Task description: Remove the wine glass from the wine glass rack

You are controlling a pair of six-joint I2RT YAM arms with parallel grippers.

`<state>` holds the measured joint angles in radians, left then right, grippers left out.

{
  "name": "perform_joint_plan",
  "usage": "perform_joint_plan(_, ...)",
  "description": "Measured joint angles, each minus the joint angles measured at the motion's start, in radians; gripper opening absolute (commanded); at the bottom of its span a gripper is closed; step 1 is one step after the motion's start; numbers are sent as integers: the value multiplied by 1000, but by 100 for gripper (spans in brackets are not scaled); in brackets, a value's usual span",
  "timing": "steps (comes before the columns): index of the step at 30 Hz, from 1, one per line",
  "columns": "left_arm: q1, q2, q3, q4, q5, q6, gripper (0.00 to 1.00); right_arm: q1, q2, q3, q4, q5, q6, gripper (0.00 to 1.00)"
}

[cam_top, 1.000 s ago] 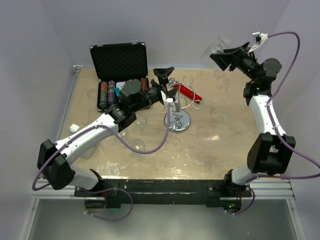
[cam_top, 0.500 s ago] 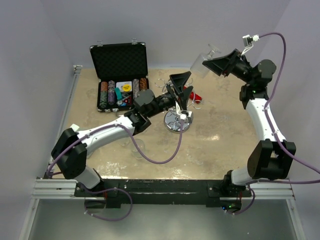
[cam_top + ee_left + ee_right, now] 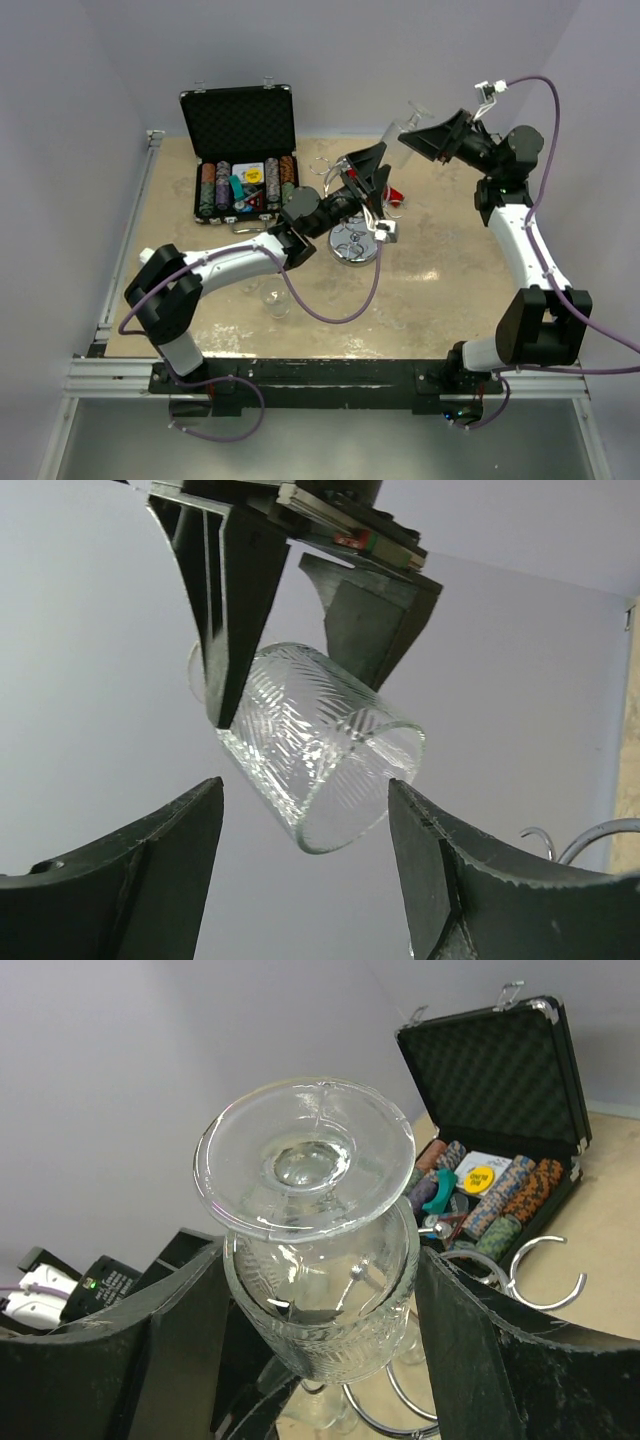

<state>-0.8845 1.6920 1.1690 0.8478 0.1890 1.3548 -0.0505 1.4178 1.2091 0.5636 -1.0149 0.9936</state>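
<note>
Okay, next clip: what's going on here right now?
The right gripper holds a wine glass up in the air, clear of the chrome rack standing on the table. The left gripper is raised toward the glass's rim with its jaws open, not touching it, so this looks like a handover being set up. Another glass stands on the table near the left arm, and an open chip case sits at the back.
</note>
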Motion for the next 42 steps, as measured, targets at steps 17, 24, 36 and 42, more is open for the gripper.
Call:
perform_joint_plan(17, 3, 90, 56, 106, -37, 43, 0, -5, -17, -41, -157, 56, 44, 71)
perform_joint_plan(24, 0, 124, 113, 96, -53, 35, 0, -3, -17, -58, -158, 56, 2, 99)
perform_joint_plan(36, 10, 136, 342, -205, -176, -2, 0, -43, -80, -57, -147, 29, -103, 99)
perform_joint_plan(42, 85, 137, 548, -536, -253, -29, 0, -42, -150, -41, -213, 44, -247, 98)
